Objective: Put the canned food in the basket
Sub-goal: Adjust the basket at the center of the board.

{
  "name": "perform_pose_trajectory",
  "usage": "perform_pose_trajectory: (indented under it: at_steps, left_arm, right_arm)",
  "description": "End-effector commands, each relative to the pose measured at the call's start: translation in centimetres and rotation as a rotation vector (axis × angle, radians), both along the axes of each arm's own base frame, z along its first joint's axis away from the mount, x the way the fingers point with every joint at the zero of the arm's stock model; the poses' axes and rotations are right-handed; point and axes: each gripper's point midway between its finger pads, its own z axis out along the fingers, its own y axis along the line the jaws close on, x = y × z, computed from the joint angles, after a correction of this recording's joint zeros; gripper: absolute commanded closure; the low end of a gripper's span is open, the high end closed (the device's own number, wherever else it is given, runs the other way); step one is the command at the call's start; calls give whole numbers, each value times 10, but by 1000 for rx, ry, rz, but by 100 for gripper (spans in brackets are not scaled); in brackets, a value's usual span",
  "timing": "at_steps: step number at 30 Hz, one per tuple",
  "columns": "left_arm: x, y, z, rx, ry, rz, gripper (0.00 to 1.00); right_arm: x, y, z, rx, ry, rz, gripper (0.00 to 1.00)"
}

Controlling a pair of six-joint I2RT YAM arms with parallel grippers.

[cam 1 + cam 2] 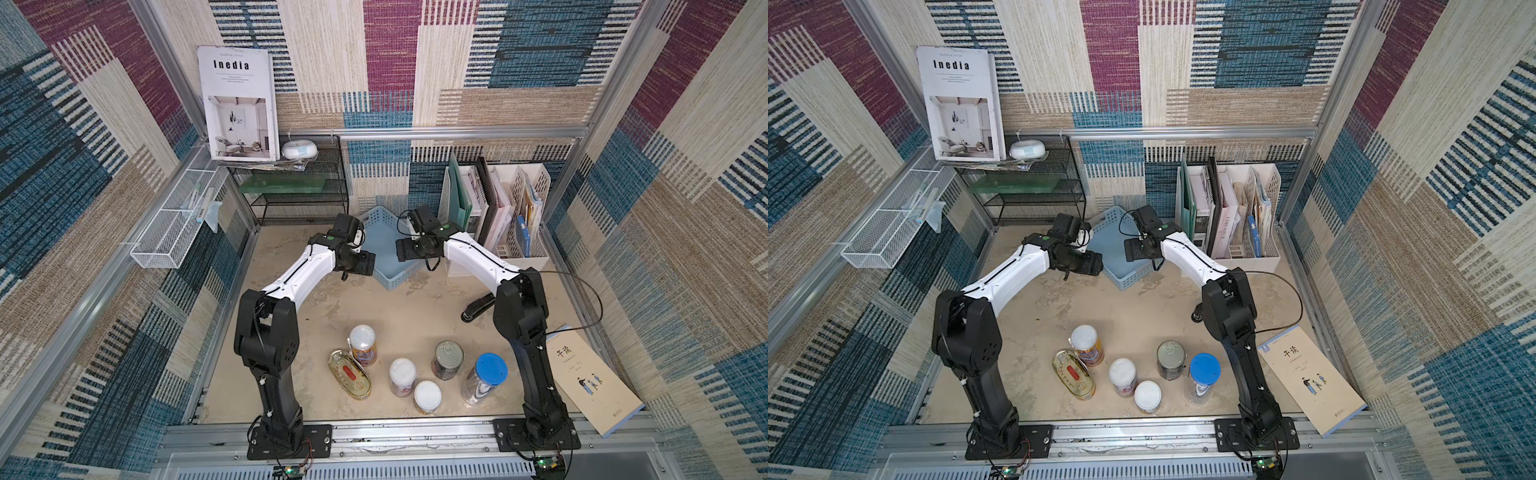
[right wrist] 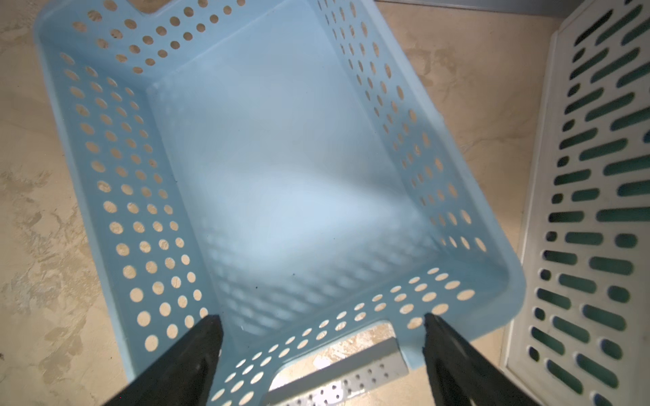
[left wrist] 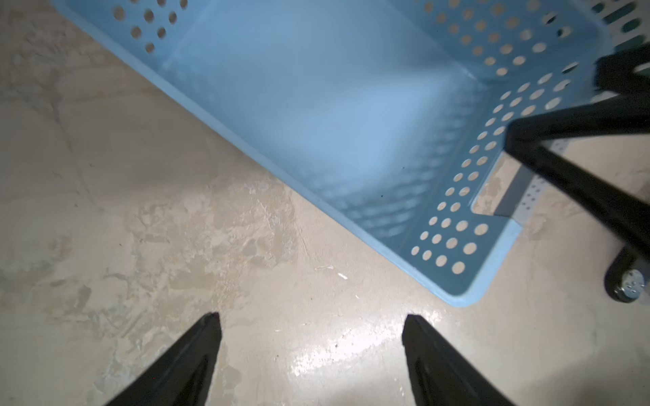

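the left jaws stand apart over the table [image 3: 140,211] beside the basket [image 3: 334,105]. the right jaws, also apart, hang over its slotted end.

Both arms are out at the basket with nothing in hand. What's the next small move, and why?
Probably move the left gripper in over the basket's near left edge, to take hold there. It and the right gripper are open and empty, the light blue basket holds nothing, and that edge is close to the left jaws.
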Motion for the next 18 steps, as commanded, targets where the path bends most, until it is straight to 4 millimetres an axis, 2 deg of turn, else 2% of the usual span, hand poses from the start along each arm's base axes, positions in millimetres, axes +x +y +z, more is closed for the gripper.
perform_pose_trajectory:
  at_steps: [1, 10, 14, 18]
  left_arm:
    - [4, 5, -9, 17, 38, 66, 12]
    - [36, -7, -9, 5, 37, 93, 10]
    - [41, -9, -30, 30, 112, 89, 12]
    - [46, -4, -45, 85, 152, 96, 16]
  right_arm:
    - [-6, 11, 12, 45, -32, 61, 6]
    - [-51, 36, 37, 83, -58, 174, 7]
    - [-68, 37, 48, 111, -65, 193, 7]
    - [-80, 25, 76, 101, -117, 210, 7]
